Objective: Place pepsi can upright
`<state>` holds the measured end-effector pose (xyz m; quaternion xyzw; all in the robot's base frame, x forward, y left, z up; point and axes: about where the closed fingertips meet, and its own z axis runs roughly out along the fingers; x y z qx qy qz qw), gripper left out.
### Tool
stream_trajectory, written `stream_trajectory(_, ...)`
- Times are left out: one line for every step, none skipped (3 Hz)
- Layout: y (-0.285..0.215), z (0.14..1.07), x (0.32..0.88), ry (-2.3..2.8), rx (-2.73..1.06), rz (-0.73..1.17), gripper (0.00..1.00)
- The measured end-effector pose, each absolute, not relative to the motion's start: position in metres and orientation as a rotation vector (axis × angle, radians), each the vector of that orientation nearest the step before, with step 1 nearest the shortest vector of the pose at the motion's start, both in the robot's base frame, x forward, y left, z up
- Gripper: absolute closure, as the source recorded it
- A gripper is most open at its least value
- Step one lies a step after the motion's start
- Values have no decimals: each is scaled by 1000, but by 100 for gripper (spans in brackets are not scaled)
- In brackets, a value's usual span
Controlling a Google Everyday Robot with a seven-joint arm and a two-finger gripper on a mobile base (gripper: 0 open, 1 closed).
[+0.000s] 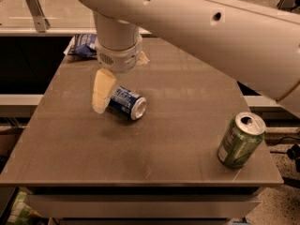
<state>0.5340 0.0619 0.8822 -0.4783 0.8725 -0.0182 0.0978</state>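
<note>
The pepsi can point(127, 102) is dark blue with white markings and lies on its side near the middle-left of the grey table point(154, 158), its silver end facing front-right. My gripper point(104, 97) hangs from the white wrist right over the can's left end, touching or almost touching it. The can rests on the table top.
A green can point(240, 140) with a silver top stands upright near the table's front-right corner. A flat blue and white snack bag point(83, 45) lies at the back-left edge. My large white arm spans the upper right of the view.
</note>
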Motion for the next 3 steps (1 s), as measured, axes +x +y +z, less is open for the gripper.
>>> stream_trajectory(50,872,541,2608,-1364,-24,0)
stream_trajectory(45,865,545,2620,-1343,-1,0)
stream_trajectory(52,856,545,2617,-1366,8,0)
